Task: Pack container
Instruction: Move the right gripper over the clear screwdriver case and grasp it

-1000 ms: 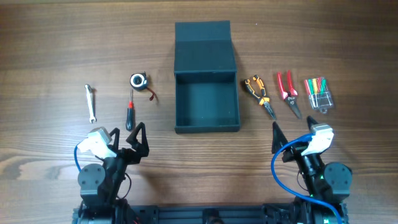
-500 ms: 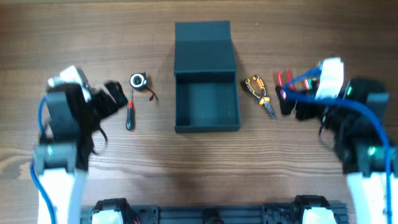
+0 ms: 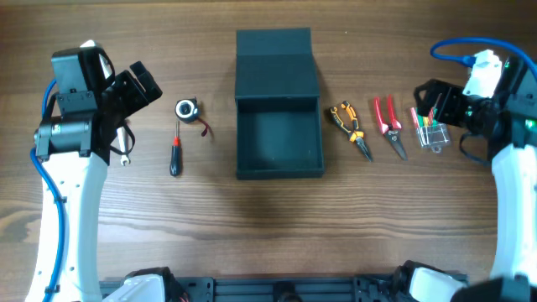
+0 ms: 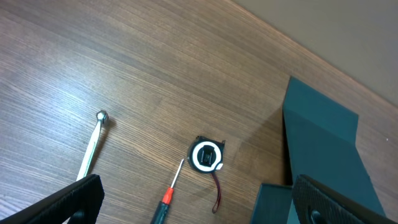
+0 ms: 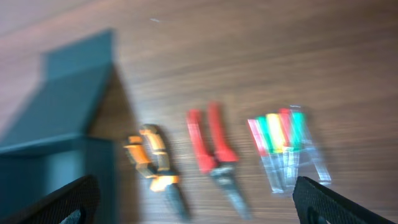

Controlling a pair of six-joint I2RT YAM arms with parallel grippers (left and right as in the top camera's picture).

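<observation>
My left pincer (image 3: 134, 86) hangs over the left part of the worktop (image 3: 277, 235), its two fingers spread wide with nothing between them. My right pincer (image 3: 434, 102) is just as wide and just as empty, above the right end of the row of tools. Under my left arm lies a small wrench (image 4: 90, 149). Right of it is a screwdriver (image 3: 174, 155) with a red and black handle, its tip pointing away from me toward a round tape measure (image 3: 186, 109) (a dark red strap curls off its side). The container (image 3: 278, 143) sits in the middle of the worktop, open, its dark floor showing and its lid (image 3: 275, 63) folded back on the far side. To its right, apart from it, lie orange pliers (image 3: 348, 126), then red cutters (image 3: 388, 122), then a clear case (image 3: 430, 127) of coloured bits, partly under my right pincer as seen from overhead. My right wrist view is blurred, yet it shows these three side by side
</observation>
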